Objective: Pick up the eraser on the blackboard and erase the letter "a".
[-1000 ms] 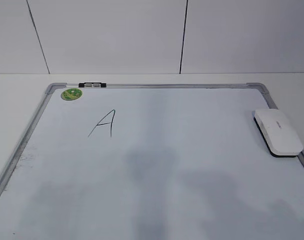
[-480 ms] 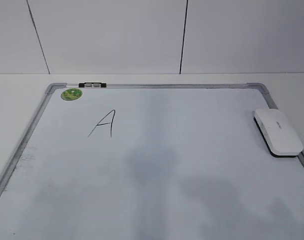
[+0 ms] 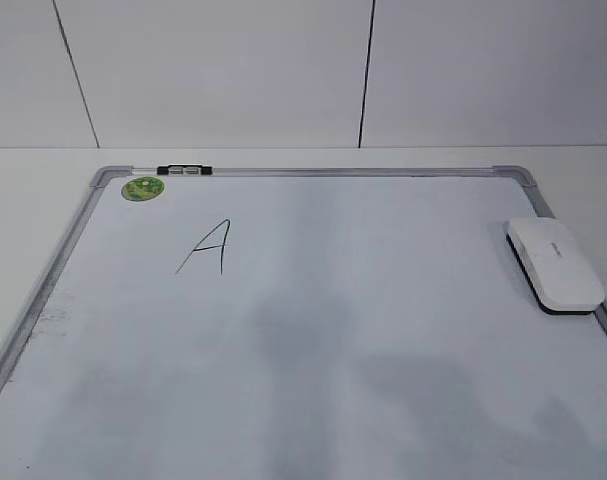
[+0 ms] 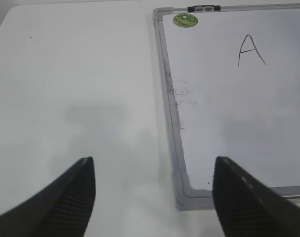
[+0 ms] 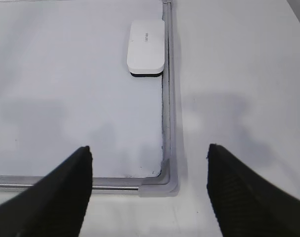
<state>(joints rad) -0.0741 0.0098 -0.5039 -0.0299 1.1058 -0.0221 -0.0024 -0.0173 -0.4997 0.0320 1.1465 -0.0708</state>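
While both jaws gape empty, the white eraser (image 3: 555,265) with black felt underside lies on the blackboard (image 3: 313,172).

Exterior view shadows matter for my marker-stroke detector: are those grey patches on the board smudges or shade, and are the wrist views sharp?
Exterior view: soft-edged grey patches on the blackboard look like shadow; the letter is crisp. Left wrist view: fingers blurred, real smudges near the frame. Right wrist view: eraser sharp.

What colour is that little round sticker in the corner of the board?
Green, with a paler pattern on it. The sticker shows best in the exterior view, at the board's far left corner.
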